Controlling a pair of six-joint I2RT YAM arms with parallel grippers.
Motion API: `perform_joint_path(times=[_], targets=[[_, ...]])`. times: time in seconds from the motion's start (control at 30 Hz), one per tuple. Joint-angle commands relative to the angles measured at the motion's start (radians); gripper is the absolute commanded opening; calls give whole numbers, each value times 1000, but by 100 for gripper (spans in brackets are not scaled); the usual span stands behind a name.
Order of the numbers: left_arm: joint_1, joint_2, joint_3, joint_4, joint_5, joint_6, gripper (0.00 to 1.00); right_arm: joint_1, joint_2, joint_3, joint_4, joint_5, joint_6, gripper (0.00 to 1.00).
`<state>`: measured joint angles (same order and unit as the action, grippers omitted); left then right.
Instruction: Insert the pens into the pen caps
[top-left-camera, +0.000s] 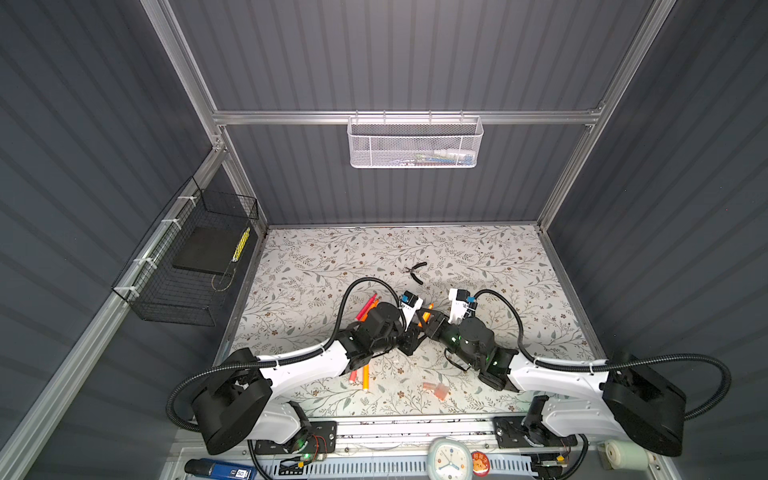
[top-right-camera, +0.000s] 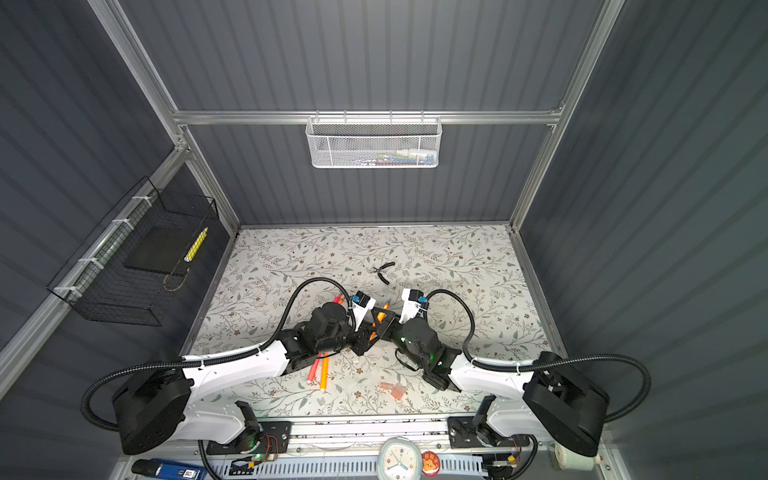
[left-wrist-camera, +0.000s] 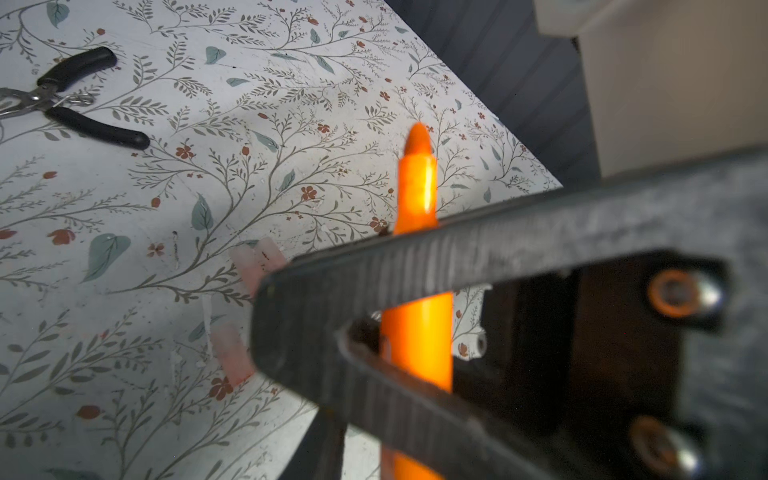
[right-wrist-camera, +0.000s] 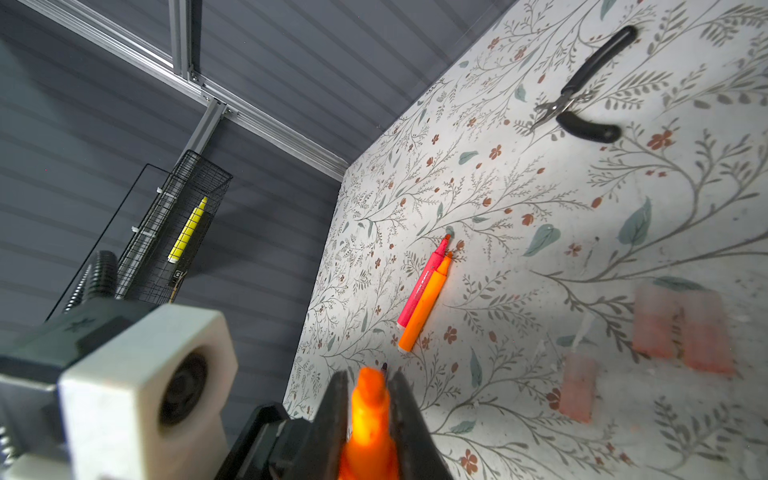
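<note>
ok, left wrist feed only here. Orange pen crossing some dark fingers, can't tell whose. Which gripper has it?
Observer: The right gripper is shut on that orange pen. The right wrist view shows its tip poking past the fingertips.
Operator: Any other pens? None in my feed.
Observer: A pink pen and a second orange pen lie side by side, touching, away from both grippers.
Operator: That all?
Observer: No. In both top views a pink-red pen and a third orange pen stick out from under the left forearm, near the front edge.
</note>
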<state>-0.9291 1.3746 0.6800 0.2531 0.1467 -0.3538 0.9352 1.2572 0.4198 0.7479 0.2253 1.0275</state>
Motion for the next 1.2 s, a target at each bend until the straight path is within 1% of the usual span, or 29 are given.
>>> perform_joint_path(times=[0.0,0.13,0.23,0.3,0.4,0.43,0.5,0.53,0.6,0.63,0.67,0.7,0.73,0.77,0.8,0.83,0.87,0.9,0.93,1.0,1.07,1.1,1.17], targets=[[-6,-32,-3,-18,-20,27,33,5,-29,-8,28,11,-20,0],[-6,-33,-9,24,-13,13,26,15,-4,-3,65,-10,-8,0],[-4,-30,-5,41,-13,2,16,28,19,3,80,0,-9,0],[-4,-32,-4,46,-16,-5,13,31,31,7,82,0,-7,0],[-4,-38,-6,47,-31,-17,3,33,35,3,91,1,-7,0],[-4,-42,-8,46,-41,-22,0,33,31,-2,97,3,-9,4],[-4,-56,-14,37,-86,-39,0,34,20,-21,114,13,-11,16],[-4,-64,-17,30,-121,-52,0,34,12,-28,113,21,-15,19],[-5,-85,-18,-4,-219,-91,0,33,-20,-37,84,35,-29,27],[-4,-93,-10,-37,-291,-117,0,33,-45,-37,47,42,-37,34],[-4,-98,-5,-53,-346,-126,0,33,-78,-36,-3,50,-43,44],[-4,-101,5,-86,-367,-131,0,33,-108,-38,-49,57,-50,52],[-4,-104,27,-131,-375,-123,0,33,-147,-38,-102,65,-60,59],[-4,-102,56,-185,-356,-109,0,32,-204,-36,-167,73,-72,63],[-5,-97,106,-284,-369,-115,0,33,-246,-29,-236,83,-83,66],[-4,-85,176,-423,-395,-133,0,32,-292,-19,-324,97,-94,68],[-4,-69,240,-546,-411,-143,0,33,-340,-10,-417,115,-102,69],[-5,-59,287,-633,-422,-150,0,32,-387,-6,-497,132,-108,68],[-5,-62,301,-667,-416,-147,0,32,-416,-6,-542,139,-115,66],[-3,-116,274,-645,-346,-104,0,33,-493,-3,-665,119,-145,61],[-3,-180,245,-623,-346,-71,0,33,-520,3,-741,70,-181,59],[-3,-203,232,-617,-385,-66,0,33,-520,4,-759,46,-196,58],[-3,-264,182,-574,-506,-66,0,33,-488,24,-821,-26,-231,56]])
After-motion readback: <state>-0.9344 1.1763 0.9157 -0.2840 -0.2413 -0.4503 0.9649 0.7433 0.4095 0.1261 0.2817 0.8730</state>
